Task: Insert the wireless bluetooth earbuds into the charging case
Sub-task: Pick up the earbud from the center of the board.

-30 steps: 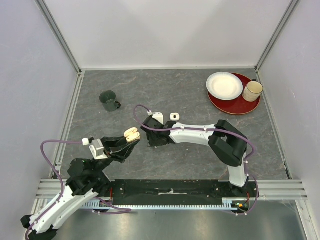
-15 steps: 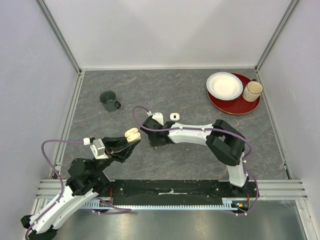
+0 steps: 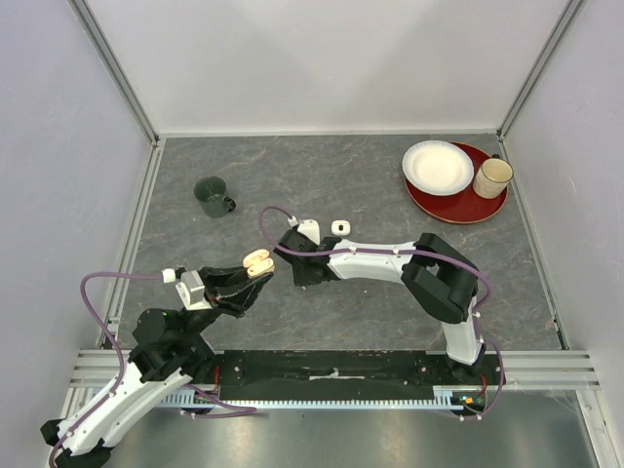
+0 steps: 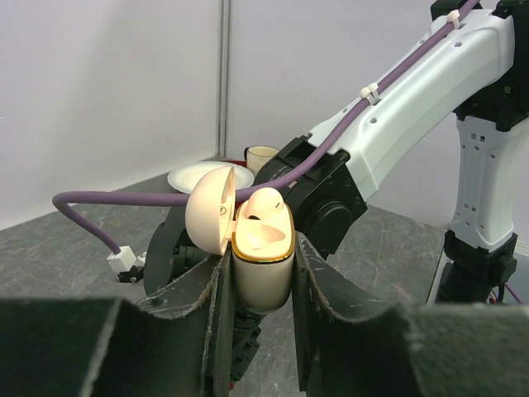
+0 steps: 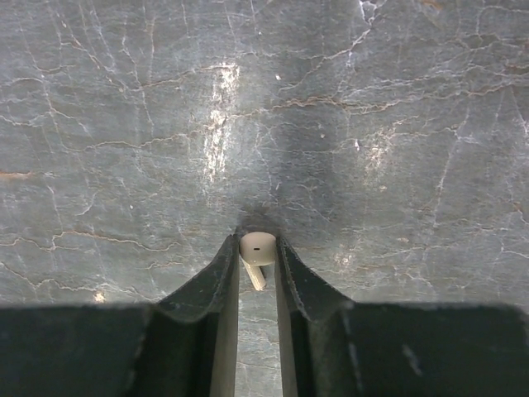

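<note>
While open, case (image 4: 263, 277) with one earbud (image 4: 266, 203).

Arms (image 3: 375, 261): white shells, black joints (image 3: 444, 285) — purple cables (image 4: 107, 198) fixed by white zip ties (image 4: 369, 89); fingers (image 5: 219, 285) black.

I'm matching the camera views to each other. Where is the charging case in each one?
Top external: charging case lower left of centre, in the left gripper.
Left wrist: centre, lid open.
Right wrist: not in it; an earbud shows instead.
Shared landmark: cream mug, in top external and left wrist.
</note>
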Robot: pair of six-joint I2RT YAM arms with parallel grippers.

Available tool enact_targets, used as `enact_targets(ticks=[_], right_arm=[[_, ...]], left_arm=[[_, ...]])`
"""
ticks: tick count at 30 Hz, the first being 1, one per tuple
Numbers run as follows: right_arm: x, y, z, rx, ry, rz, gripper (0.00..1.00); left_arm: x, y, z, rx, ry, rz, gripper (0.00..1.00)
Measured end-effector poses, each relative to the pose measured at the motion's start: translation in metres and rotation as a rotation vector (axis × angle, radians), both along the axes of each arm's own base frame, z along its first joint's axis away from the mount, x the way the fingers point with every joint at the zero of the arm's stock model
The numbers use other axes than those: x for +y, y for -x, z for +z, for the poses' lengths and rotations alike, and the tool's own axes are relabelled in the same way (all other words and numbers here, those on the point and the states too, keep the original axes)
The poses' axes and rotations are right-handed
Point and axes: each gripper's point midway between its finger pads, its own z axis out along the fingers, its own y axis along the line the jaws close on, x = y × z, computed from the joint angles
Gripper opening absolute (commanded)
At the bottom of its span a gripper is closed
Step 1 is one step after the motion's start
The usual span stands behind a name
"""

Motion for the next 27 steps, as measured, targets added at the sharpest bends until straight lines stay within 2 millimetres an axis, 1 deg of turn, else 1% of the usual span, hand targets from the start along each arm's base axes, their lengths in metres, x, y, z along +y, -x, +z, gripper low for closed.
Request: enact_targets(ticks=[4,7,12,13,14,16,19,22,27], right_arm=[[-0.003,-0.001,0.0,-0.007,-0.002,-0.034,0.2],[-0.011,-0.001,0.0,-0.015,0.001,-0.073,0.2],[-0.041,0.0,-0.001,-0.033,0.026,-0.17,0.24],[-0.046,0.001,0.0,-0.035,0.027,-0.19,0.29],[-0.051,0.002,-0.001,-0.036,0.03,-0.205,0.31],[-0.06,0.003,-0.001,-0.038,0.028,-0.244,0.33],[-0.063,0.002,-0.001,-0.041,0.026,-0.267,0.39],[-0.063,0.001,-0.001,-0.045,0.026,-0.27,0.42],[-0.064,0.001,-0.001,-0.047,0.032,-0.26,0.41]], left_arm=[[0.0,0.0,0.0,0.0,0.0,0.0,0.02],[0.0,0.0,0.0,0.0,0.0,0.0,0.02],[0.0,0.0,0.0,0.0,0.001,0.0,0.02],[0.0,0.0,0.0,0.0,0.001,0.0,0.02],[0.0,0.0,0.0,-0.001,0.001,0.0,0.02],[0.0,0.0,0.001,-0.002,0.003,0.0,0.02],[0.0,0.0,0.001,-0.003,0.004,0.0,0.02],[0.0,0.0,0.001,-0.002,0.004,0.0,0.02],[0.0,0.0,0.001,-0.003,0.004,0.0,0.02]])
